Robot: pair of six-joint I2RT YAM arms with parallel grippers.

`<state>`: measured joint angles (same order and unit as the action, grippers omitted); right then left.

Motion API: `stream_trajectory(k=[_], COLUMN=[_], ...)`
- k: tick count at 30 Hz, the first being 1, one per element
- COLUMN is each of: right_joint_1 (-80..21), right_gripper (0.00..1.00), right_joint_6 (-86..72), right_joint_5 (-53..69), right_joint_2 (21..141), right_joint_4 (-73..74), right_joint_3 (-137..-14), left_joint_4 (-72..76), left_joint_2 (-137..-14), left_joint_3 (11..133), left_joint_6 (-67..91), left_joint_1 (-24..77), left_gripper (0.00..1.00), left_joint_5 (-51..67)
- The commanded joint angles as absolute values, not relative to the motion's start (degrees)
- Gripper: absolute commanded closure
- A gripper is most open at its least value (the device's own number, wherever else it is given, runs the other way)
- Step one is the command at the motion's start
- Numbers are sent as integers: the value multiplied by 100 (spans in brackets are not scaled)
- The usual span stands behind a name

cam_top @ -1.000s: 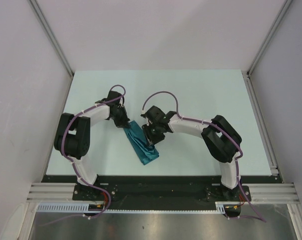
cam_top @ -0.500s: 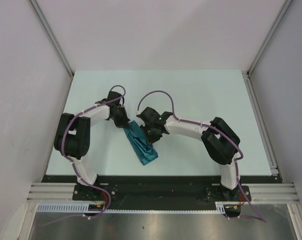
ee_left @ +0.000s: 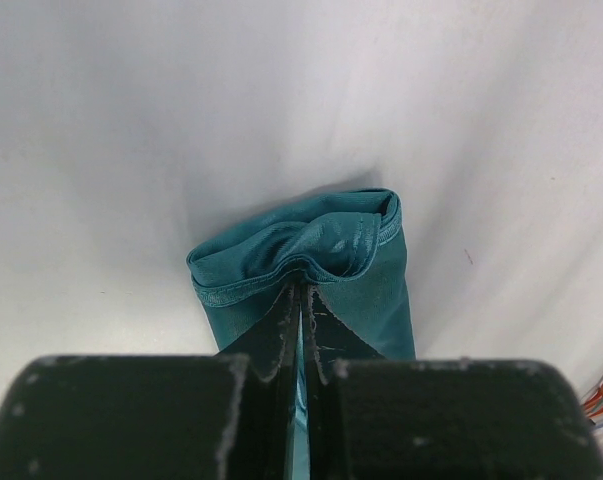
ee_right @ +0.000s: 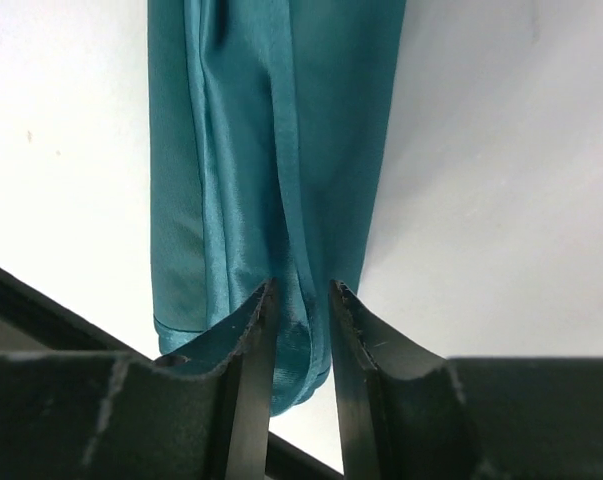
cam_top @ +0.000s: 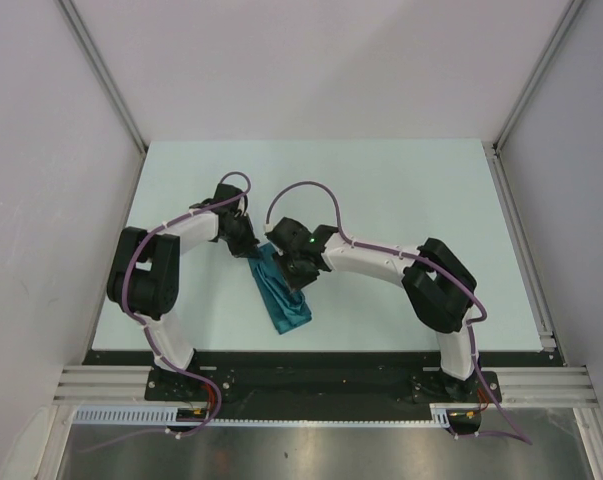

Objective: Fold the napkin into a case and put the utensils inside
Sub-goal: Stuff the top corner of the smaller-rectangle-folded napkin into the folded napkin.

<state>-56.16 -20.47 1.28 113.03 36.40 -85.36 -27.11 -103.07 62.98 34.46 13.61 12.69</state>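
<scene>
The teal napkin [cam_top: 283, 300] lies on the table as a long narrow folded strip, running from between my two grippers toward the near edge. My left gripper [cam_top: 253, 251] is shut on the strip's far end; in the left wrist view the jaws [ee_left: 302, 305] pinch the cloth [ee_left: 311, 240], which bunches just beyond the tips. My right gripper [cam_top: 289, 272] sits over the strip's upper part; in the right wrist view its fingers [ee_right: 301, 300] are part open over a raised fold of the cloth [ee_right: 271, 150]. The utensils are out of view.
The pale table [cam_top: 411, 200] is bounded by a raised rail on the right [cam_top: 521, 250] and white walls on the left, right and far sides. A dark edge strip [cam_top: 321, 357] runs along the near side by the arm bases.
My right arm has reached left, its gripper moving onto the strip's upper part close to the left gripper. The napkin's near end has shifted slightly left. The left gripper has stayed put.
</scene>
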Motion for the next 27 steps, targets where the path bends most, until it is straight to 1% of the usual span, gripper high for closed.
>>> stream_trajectory(k=[1, 14, 19, 27], right_joint_1=[-5643, -5669, -5678, -5687], right_gripper=[68, 67, 70, 69], right_joint_6=[-1978, -1907, -1898, -1898], right_joint_5=[-255, -53, 140, 141], right_joint_2=[11127, 11320, 11382, 11487], right_joint_4=[3955, 3911, 3832, 3814], right_joint_3=[-8938, -8833, -8772, -8710], left_joint_4=[-2689, -2689, -2681, -2698], left_joint_2=[-10037, -10046, -10037, -10028], left_joint_3=[6240, 6258, 6258, 6267], left_joint_6=[3357, 3349, 3357, 3357], left_joint_1=[1336, 1336, 1336, 1336], left_gripper=[95, 96, 96, 96], left_joint_5=[1362, 1389, 1415, 1398])
